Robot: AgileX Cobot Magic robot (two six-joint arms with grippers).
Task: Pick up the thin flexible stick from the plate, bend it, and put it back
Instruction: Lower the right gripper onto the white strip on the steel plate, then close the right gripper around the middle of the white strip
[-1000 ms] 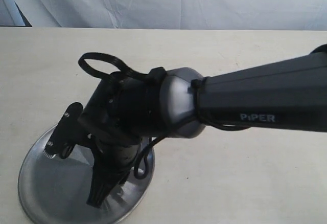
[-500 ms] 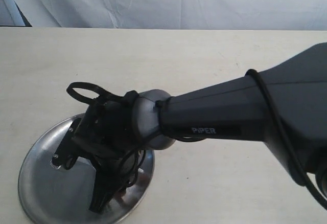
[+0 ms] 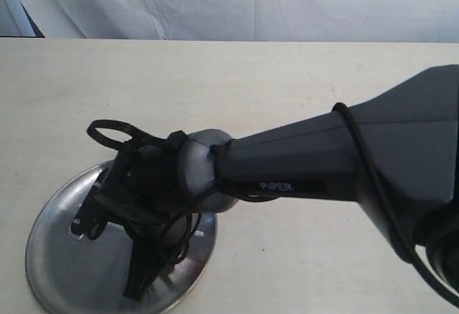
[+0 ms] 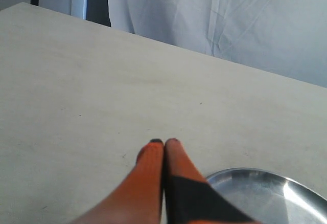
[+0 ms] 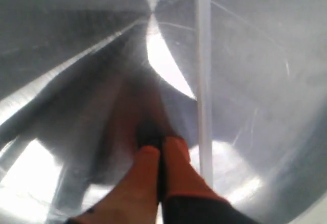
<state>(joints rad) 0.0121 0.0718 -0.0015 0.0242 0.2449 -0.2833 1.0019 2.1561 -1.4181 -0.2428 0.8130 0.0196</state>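
The plate [image 3: 61, 257] sits at the table's near left, shiny and round. My right gripper [image 3: 136, 289] reaches across the middle and points down into it. In the right wrist view the gripper [image 5: 161, 144] is shut with nothing between its fingers, its tips just above the plate's floor [image 5: 255, 70]. The thin flexible stick [image 5: 203, 81] lies straight on the plate right beside one finger, not held. In the exterior view the arm hides part of the stick. My left gripper [image 4: 164, 142] is shut and empty over bare table, next to the plate's rim [image 4: 255, 174].
The right arm's black forearm [image 3: 323, 163] crosses the table from the right edge at a low height. A white cloth backdrop [image 3: 237, 2] hangs behind the table's far edge. The tabletop [image 3: 215, 70] is pale and plain.
The right arm has dropped lower, bringing its shut gripper down into the plate. The plate has not moved.
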